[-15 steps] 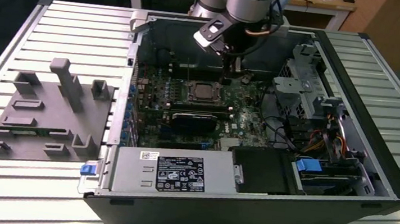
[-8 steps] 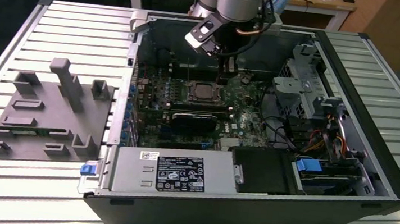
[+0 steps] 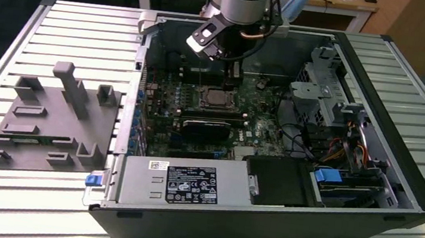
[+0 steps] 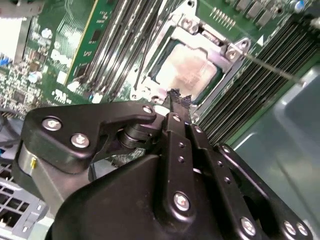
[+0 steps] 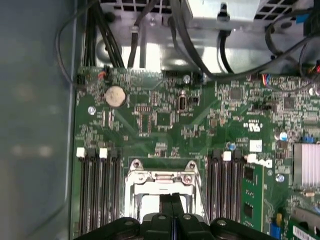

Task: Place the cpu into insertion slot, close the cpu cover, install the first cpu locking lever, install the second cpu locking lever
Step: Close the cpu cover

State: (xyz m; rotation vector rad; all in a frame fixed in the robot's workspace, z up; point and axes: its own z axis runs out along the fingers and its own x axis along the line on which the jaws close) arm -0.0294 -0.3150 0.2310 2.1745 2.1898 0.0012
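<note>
Here's the open computer case (image 3: pixel 378 72) lying on the slatted tabletop (image 3: pixel 86 32), and the arm reaches down into it from the far side. The claw (image 3: pixel 231 79) hangs just above the green circuit board (image 5: pixel 165 120), right at the edge of the insertion slot (image 3: pixel 203 97). In both wrist views its two black fingers (image 4: pixel 180 135) are pressed together, tip against tip, with nothing between them.

Now the cpu (image 4: pixel 192 70): it's seated in the slot, dull silver top facing up. The cpu cover (image 4: pixel 224 75) looks to be lying down over it, with the chip's top showing through the square window. In the second wrist view the fingertips sit just beside the cover's near edge. Whether they touch metal, I can't tell.

A thin wire lever (image 4: pixel 272 67) runs out from the cover's corner, over the long dark memory slots (image 5: pixel 97 195). Whether it's latched isn't clear from here.

In the first wrist view, rows of those slots flank the socket on both sides, and a round silver coin cell (image 5: pixel 115 95) sits further up the board, with black cables beyond it.

In the exterior view, a grey moulded fixture (image 3: pixel 52 119) rests on the tabletop at the exterior view's left, well apart from the claw. The power supply (image 3: pixel 181 184) fills the case's near end
</note>
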